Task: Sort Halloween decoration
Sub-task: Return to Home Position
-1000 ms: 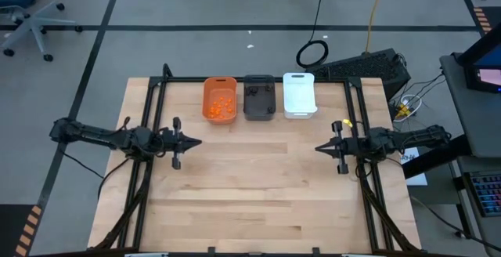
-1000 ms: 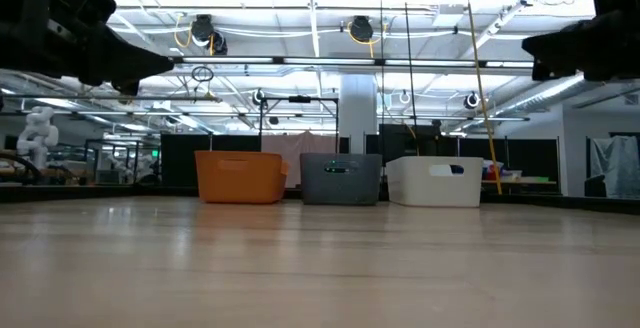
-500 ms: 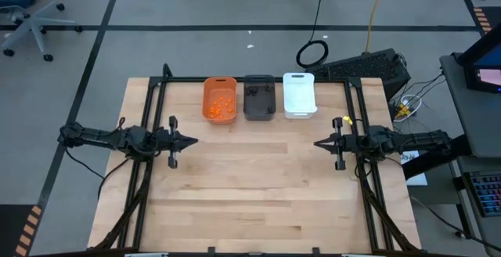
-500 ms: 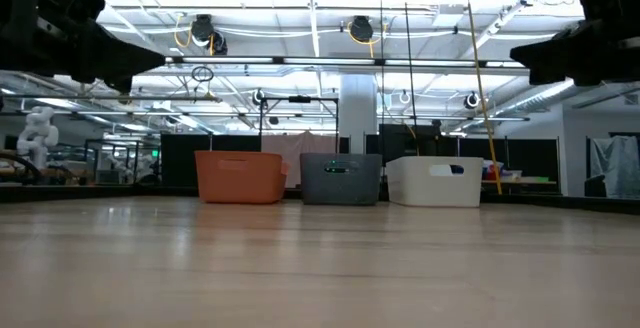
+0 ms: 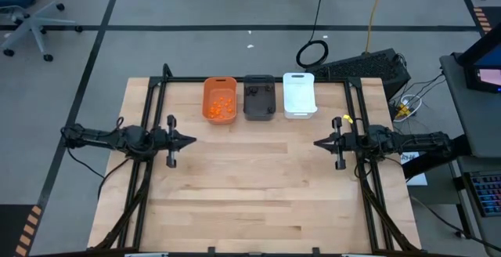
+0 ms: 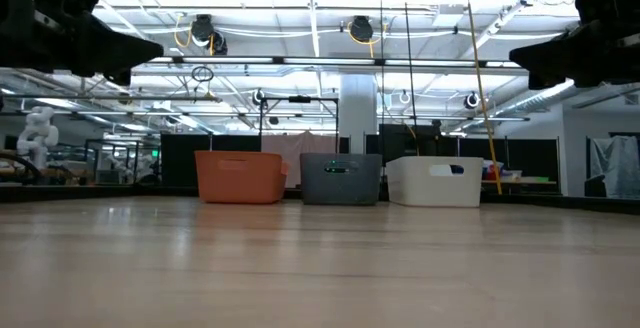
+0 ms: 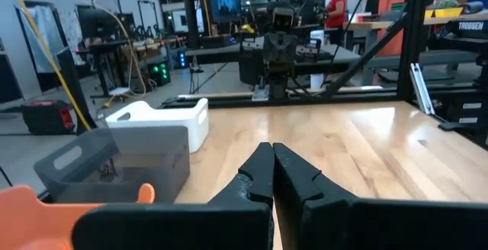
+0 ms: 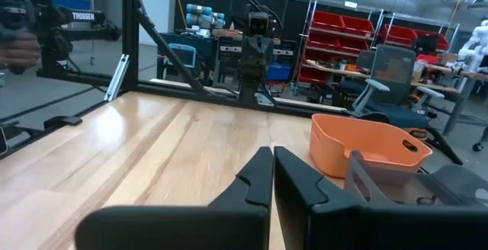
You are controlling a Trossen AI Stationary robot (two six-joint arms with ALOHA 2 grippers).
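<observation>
Wood table [image 5: 250,194] holds orange pieces [image 5: 221,106] in the orange bin [image 5: 220,80], top centre. My left claw [image 5: 191,140] mid-left, right claw [image 5: 317,144] mid-right, both pinched closed.

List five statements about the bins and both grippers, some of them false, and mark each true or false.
1. The dark grey bin stands between the orange bin and the white bin. True.
2. The left gripper holds a white piece. False: it holds nothing, at the table's left side.
3. In the orange bin lie orange pieces. True.
4. The right gripper hangs over the white bin. False: it is at the table's right side, away from the bins.
5. Both grippers are shut. True.
</observation>
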